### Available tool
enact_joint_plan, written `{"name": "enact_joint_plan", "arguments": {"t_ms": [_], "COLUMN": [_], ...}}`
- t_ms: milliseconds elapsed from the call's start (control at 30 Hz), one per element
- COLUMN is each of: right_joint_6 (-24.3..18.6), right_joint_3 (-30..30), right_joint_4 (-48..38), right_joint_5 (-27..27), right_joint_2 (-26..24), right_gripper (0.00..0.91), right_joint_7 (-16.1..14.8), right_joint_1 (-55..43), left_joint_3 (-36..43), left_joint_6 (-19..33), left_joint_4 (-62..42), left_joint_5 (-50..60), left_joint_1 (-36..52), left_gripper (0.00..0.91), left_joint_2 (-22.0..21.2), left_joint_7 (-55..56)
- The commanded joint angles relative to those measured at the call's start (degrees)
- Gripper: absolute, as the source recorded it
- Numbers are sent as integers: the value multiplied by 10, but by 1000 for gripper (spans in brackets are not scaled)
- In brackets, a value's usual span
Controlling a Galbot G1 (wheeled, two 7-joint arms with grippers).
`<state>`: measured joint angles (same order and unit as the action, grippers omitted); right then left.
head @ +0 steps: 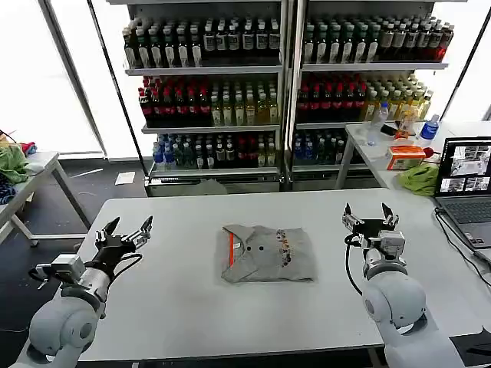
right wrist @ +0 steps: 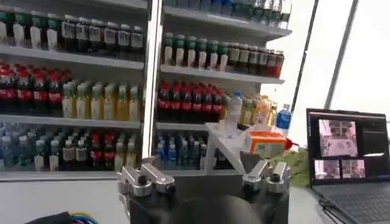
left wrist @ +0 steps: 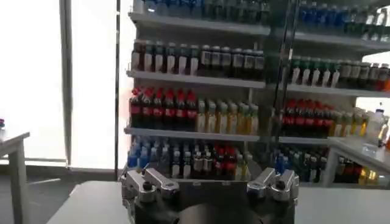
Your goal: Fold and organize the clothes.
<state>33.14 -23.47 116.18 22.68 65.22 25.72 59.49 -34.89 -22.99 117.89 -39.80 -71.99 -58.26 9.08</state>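
Head view: I see the white table [head: 184, 322] spanning the workspace, with drink shelves [head: 230, 84] behind it that play no part in the task. At the table's centre lies the grey T-shirt [head: 268, 253], already folded into a compact rectangle, its orange-red collar strip [head: 231, 250] running along the left edge and the small chest print [head: 288, 251] facing up. I judge that it sits centred so that both arms can reach it equally.

My left gripper [head: 127, 232] hovers above the table, well apart from the shirt on its left, fingers spread and holding nothing. My right gripper [head: 367, 215] is placed likewise on the shirt's right, fingers also parted and empty. Both point toward the shelves, not down at the cloth, which I read as a neutral posture between steps.

Left wrist view: the left gripper [left wrist: 210, 185] shows both finger bases wide apart, nothing between them. Right wrist view: the right gripper [right wrist: 204, 179] shows the same, with the laptop [right wrist: 348, 159] beyond, standing at the table's right side.

I judge the fold complete; moving the shirt aside to organize it is not yet done.
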Motion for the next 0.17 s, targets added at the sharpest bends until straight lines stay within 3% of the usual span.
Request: {"name": "enact_joint_plan", "arguments": {"t_ms": [33,167], "right_joint_6": [0,0], "right_joint_3": [2,3], "right_joint_4": [-2,1], "right_joint_5": [-3,-3], "right_joint_2": [2,0], "right_gripper": [907,907], "right_joint_7": [0,0], "right_joint_1": [-3,-4], "left_joint_3": [-3,-4], "left_joint_6": [-10,-12], "left_joint_4": [2,5], "left_joint_5": [5,5], "left_joint_1": [-5,-5], "left_gripper": [907,907], "left_joint_2": [1,2], "left_joint_7": [-7,-8]}}
